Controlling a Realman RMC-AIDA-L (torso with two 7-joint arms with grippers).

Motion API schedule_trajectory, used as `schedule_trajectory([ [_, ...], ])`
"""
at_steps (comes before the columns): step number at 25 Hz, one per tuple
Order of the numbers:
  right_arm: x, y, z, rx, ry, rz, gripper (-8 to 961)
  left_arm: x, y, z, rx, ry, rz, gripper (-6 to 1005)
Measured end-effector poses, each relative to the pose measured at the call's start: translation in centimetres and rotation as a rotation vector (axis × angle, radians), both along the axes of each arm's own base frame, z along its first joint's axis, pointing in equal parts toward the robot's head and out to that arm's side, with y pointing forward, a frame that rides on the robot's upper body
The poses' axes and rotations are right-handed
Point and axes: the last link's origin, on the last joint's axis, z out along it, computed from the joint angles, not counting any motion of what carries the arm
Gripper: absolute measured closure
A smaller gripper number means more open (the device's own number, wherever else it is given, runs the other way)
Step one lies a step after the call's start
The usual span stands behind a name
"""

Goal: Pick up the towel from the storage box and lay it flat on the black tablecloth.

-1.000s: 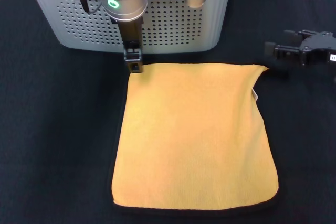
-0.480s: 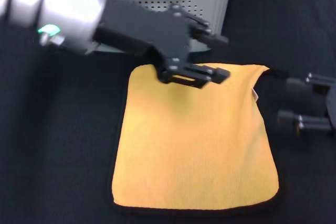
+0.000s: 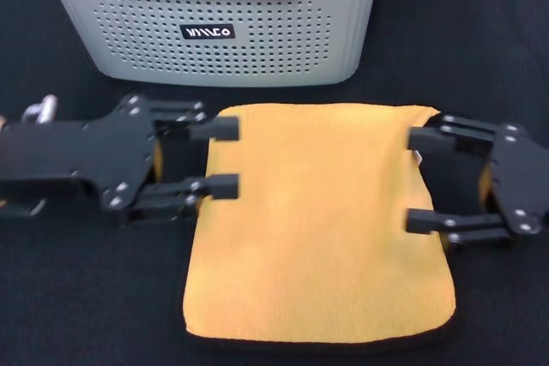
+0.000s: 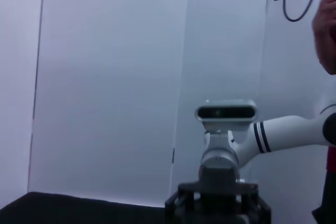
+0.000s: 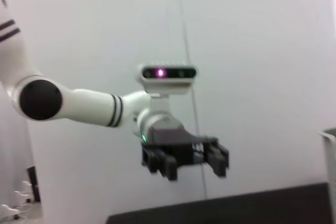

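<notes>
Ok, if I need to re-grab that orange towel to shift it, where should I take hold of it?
Probably the far left corner of the towel, nearest the partly open left gripper, coming from above. It lies flat, orange side up, on the black tablecloth, so only its trimmed edges and corners offer something to pinch. The open right gripper could take the far right corner the same way.

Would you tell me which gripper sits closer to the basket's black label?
The left gripper: it hangs just below the label on the basket; the right gripper is farther across.

An orange-yellow towel [image 3: 319, 225] with black trim, a perforated light grey storage box [image 3: 223, 36], a black tablecloth [image 3: 77, 289].
</notes>
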Motion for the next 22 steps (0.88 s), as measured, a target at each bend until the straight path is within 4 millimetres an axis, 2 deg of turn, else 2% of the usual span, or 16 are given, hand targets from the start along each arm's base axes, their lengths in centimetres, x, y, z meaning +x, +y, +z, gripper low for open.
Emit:
schedule_trajectory([
  [3,-1.3,0.4,-1.2,-0.026,0.004,0.037,81,-1.5,-0.4,0.2,0.014,0.005,0.016,445],
  [6,-2.5,0.5,-2.7,-0.064,-0.010,0.067,82,-2.6,-0.7,0.5,0.019,0.021,0.027,444],
  [11,-3.9,0.2,-4.4,-0.108,0.005,0.088,84,-3.7,-1.5,1.0,0.049,0.022,0.022,443],
  [22,-3.8,-0.7,-5.0,-0.134,0.021,0.075,85,-3.7,-2.1,0.7,0.054,-0.004,0.015,441],
])
